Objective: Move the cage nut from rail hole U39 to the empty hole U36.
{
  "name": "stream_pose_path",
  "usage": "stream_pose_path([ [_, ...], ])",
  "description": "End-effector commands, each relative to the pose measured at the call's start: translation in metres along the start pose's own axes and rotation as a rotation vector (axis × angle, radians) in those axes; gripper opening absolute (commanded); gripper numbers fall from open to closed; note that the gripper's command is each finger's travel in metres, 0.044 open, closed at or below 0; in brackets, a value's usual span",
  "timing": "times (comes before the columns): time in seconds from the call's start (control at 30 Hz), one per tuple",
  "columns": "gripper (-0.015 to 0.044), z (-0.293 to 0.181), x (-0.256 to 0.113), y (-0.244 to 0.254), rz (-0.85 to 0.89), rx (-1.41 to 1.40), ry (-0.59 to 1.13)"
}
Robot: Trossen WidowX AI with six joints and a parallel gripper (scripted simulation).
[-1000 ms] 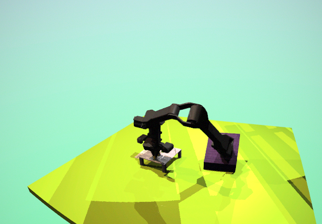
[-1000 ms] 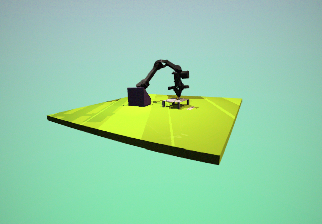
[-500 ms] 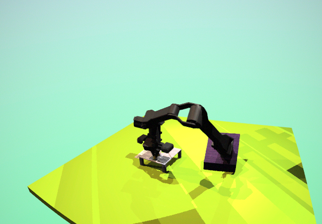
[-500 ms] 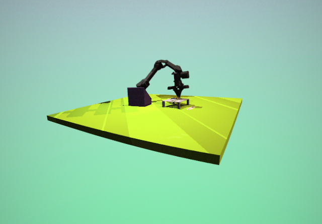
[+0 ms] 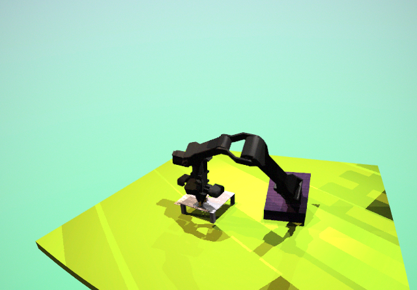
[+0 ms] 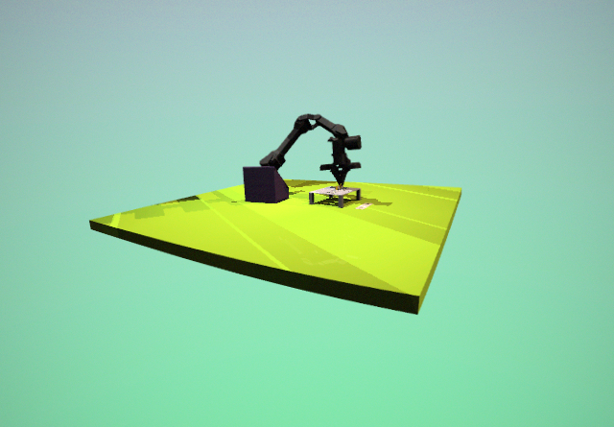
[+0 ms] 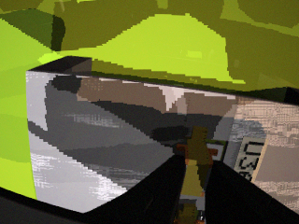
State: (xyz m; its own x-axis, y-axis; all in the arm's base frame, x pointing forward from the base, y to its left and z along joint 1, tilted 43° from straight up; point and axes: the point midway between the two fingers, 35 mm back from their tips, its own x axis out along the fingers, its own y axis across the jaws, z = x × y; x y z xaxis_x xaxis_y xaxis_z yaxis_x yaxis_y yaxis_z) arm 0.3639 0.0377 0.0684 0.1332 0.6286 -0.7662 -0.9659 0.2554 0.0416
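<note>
Cage nut (image 7: 194,177) in one gripper (image 5: 201,205) (image 6: 340,185) (image 7: 194,168)

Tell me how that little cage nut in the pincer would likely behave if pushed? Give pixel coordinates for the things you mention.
The cage nut (image 7: 198,172) probably feels stiff, since it looks metallic. It seems small beside the rail plate (image 5: 222,199) (image 6: 322,192) (image 7: 61,173), so probably light. Its narrow body might tilt if pushed off-centre, though the pincer (image 5: 201,206) (image 6: 340,187) (image 7: 194,168) grips it.

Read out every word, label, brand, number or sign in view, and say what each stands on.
"U3", then a digit partly cut off: pale label on the rail plate.
Pale patch on the table: too small to read.
</note>
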Motion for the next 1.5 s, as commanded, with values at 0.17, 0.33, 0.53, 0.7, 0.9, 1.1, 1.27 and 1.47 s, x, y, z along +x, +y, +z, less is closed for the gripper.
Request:
stream_pose_path([
  [0.17,0.0026,-0.0013,0.0023,0.0003,0.01,0.001,-0.002],
  [0.33,0.0026,-0.0013,0.0023,0.0001,0.015,0.001,-0.002],
  [0.53,0.0026,-0.0014,0.0026,-0.0005,0.025,0.0,-0.002],
  [0.7,0.0026,-0.0014,0.0026,-0.0005,0.027,0.0,-0.002],
  [0.9,0.0026,-0.0014,0.0026,-0.0006,0.028,0.0,-0.002],
  [1.1,0.0026,-0.0014,0.0026,-0.0009,0.035,-0.001,-0.002],
  [1.27,0.0026,-0.0014,0.0027,-0.0011,0.04,-0.001,-0.002],
  [1.47,0.0026,-0.0015,0.0028,-0.0015,0.049,-0.001,-0.002],
])
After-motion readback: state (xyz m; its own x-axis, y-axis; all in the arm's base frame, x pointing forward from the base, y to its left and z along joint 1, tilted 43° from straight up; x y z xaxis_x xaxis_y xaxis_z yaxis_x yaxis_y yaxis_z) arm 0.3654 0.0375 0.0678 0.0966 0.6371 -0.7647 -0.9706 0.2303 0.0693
